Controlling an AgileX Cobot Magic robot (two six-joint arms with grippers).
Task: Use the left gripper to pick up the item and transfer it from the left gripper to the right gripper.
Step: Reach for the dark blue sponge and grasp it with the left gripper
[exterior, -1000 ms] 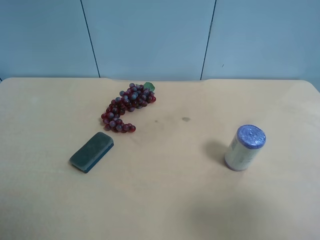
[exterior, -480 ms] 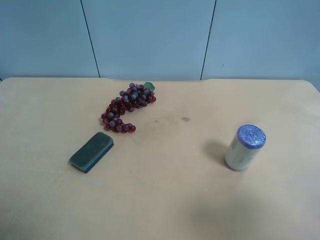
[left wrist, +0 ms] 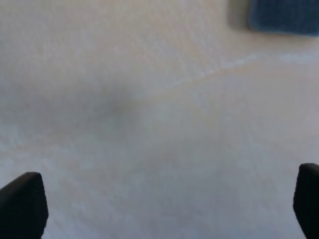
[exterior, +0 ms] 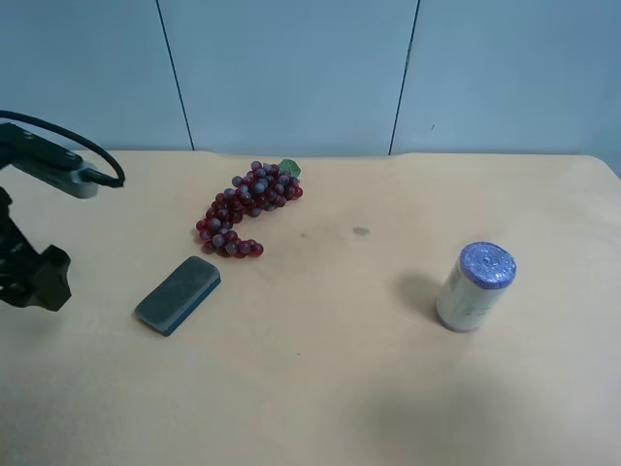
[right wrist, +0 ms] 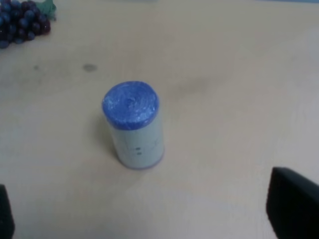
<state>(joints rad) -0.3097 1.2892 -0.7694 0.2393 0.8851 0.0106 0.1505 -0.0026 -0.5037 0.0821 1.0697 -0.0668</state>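
The item (exterior: 178, 294), a flat dark grey-green block, lies on the tan table (exterior: 320, 388) just below the grape bunch. My left gripper (exterior: 37, 280) has come in at the exterior high view's left edge and hangs beside the block, apart from it. In the left wrist view the left gripper (left wrist: 164, 209) is open over bare table. Only its two black fingertips (left wrist: 22, 204) show, and an end of the item (left wrist: 284, 15) lies ahead of them. The right gripper (right wrist: 149, 219) is open and empty, facing the can; it is outside the exterior high view.
A red-purple grape bunch (exterior: 247, 209) lies behind the block, and part of the grape bunch (right wrist: 22, 22) shows in the right wrist view. A white can with a purple lid (exterior: 474, 286) stands upright at the right; the same can (right wrist: 133, 124) stands a short way ahead of the right fingers.
The left arm has entered the exterior high view from its left edge, with its cable and gripper now beside the block. The block, grapes and can have not moved.
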